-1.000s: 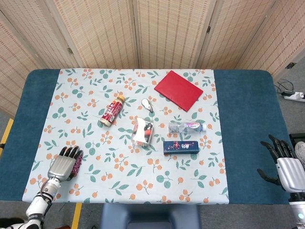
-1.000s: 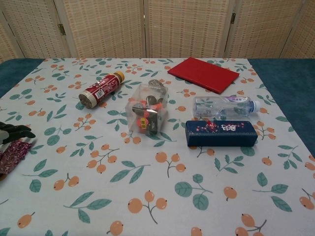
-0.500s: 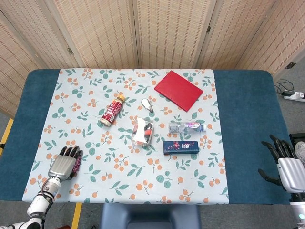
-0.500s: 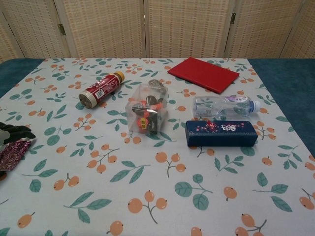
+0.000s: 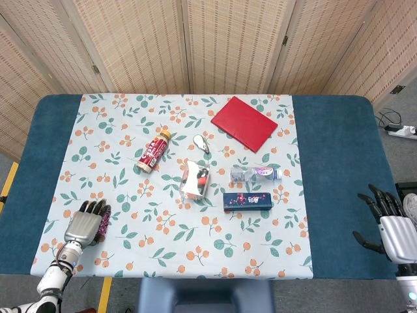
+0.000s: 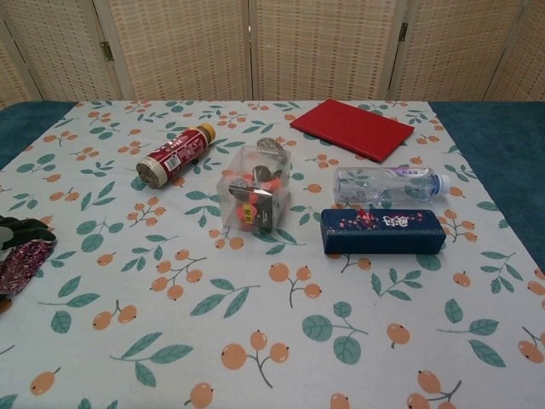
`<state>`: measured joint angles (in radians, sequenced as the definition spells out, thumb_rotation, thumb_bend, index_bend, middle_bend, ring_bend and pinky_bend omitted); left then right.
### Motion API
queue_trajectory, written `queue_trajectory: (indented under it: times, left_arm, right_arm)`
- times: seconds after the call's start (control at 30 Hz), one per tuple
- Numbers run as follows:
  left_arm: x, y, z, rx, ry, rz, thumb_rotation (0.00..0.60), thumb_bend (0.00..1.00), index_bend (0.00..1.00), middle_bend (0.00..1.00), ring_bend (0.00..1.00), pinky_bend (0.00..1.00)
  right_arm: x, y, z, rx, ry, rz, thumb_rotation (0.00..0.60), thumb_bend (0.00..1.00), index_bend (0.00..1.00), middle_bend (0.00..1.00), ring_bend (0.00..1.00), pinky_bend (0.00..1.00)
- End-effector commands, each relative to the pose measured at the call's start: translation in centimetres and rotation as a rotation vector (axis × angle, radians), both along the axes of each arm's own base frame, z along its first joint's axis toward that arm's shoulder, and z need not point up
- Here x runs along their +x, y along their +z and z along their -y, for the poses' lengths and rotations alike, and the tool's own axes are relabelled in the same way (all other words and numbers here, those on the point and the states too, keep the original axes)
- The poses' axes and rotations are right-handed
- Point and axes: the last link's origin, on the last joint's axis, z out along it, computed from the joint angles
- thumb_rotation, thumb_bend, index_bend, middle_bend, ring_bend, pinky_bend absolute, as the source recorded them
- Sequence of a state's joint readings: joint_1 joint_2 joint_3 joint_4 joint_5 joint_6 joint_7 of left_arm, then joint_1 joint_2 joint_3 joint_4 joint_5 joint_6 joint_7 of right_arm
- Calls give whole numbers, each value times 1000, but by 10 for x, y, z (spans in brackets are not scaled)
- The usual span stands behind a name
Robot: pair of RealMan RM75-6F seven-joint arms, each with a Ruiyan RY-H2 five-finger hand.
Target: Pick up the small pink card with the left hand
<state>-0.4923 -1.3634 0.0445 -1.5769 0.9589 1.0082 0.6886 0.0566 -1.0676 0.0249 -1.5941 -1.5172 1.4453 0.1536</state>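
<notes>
floral tablecloth (image 5: 130, 215), clear box (image 6: 253, 194) holding clips

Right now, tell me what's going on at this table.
The robot's left hand is at the near left corner of the table, its fingers around the small pink card, which shows at the hand's edge. The right hand hangs open off the table's right side, holding nothing. A red bottle, a clear box, a water bottle, a dark blue box and a red book lie untouched on the floral cloth.
</notes>
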Motion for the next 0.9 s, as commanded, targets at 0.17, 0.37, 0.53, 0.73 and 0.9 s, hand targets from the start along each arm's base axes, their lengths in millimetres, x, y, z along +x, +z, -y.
queue_trajectory:
  times: [0.17,0.37,0.53,0.73,0.9]
  left_arm:
    - [-1,0,0,8,5,-2,599,352,104,0,0,0]
    - [3,2,-1,26,-8,17,600,352,179,0,0,0]
    - [11,5,0,33,-34,31,600,352,181,0,0,0]
    - [25,7,-2,40,-68,52,600,352,177,0,0,0]
    - [40,6,-7,46,-105,61,600,352,176,0,0,0]
  right_arm:
    - [0,0,0,0,0,1,600,270,149,45,21,0]
    - [0,0,0,0,1,0,600,270,149,45,20,0]
    - [0,0,1,2,3,-1,600,270,149,46,21,0]
    - [-2,0,2,3,-3,1,600,270,149,45,18,0]
    - [-4,-1,4,7,-4,4,600,270,149,45,18,0]
